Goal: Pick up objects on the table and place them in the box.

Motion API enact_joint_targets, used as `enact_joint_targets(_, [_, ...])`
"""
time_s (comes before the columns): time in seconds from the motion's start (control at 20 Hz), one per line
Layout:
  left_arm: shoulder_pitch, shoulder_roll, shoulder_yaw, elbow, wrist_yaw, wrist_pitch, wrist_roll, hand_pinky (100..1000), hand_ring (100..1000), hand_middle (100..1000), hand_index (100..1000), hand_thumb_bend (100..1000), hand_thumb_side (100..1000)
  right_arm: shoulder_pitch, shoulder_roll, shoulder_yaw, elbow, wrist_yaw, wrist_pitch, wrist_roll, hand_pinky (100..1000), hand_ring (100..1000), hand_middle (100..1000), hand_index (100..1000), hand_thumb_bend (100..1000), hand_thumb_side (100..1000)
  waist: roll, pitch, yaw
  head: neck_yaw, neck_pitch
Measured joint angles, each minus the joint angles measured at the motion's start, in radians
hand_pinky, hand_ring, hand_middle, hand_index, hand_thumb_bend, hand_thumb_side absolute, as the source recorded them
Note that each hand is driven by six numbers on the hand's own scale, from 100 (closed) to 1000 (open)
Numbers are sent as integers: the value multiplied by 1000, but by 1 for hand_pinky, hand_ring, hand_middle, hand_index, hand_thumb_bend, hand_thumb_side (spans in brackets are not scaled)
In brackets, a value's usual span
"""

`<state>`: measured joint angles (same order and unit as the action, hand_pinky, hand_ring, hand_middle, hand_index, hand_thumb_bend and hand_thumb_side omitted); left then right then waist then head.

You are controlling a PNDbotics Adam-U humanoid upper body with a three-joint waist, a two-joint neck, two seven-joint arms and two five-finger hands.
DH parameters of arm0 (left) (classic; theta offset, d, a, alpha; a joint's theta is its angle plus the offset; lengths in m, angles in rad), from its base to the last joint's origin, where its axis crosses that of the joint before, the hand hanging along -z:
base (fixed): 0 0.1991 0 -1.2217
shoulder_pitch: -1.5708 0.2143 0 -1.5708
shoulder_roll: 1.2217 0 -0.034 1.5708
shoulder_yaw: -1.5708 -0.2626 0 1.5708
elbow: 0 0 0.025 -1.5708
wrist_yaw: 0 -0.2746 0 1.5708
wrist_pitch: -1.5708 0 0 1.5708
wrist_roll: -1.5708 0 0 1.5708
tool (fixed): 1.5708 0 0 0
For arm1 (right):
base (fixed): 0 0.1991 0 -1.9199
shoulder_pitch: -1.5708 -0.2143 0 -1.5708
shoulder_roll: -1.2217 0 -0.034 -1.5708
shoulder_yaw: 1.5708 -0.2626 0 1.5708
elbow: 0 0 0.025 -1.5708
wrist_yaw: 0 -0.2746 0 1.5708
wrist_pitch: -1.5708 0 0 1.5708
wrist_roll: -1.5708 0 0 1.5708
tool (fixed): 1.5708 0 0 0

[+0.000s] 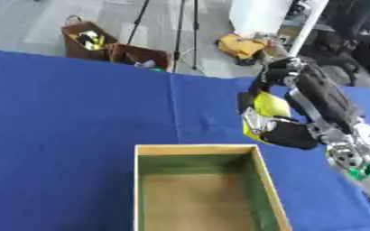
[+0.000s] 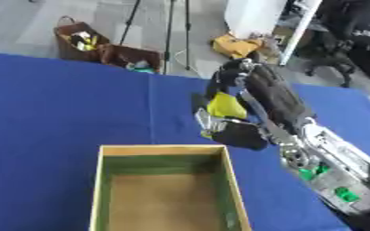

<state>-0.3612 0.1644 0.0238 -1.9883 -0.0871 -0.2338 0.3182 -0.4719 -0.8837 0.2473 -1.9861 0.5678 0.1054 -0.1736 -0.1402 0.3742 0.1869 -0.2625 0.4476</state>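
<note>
Beyond the box's far right corner, a yellow crumpled object (image 1: 270, 105) is held in the right hand's (image 1: 276, 118) curled fingers.
It is best carried over the open wooden box (image 1: 261, 168) before release.

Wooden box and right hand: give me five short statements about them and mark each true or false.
1. The wooden box holds nothing. True.
2. The right hand has its fingers curled round a yellow object. True.
3. The yellow object already lies inside the box. False: it is in the right hand, beyond the box's far right corner.
4. The box stands on a red cloth. False: the table cloth is blue.
5. The left hand is reaching into the box. False: no left hand shows in either view.
</note>
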Motion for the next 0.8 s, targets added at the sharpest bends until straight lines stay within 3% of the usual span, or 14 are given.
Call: enact_joint_targets(0.8, [11, 37, 61, 0, -32, -28, 110, 520, 583, 576, 823, 109, 1000, 24, 114, 44, 0, 24, -86, 30, 510, 552, 263, 515, 100, 719, -3, -47, -43, 25, 32])
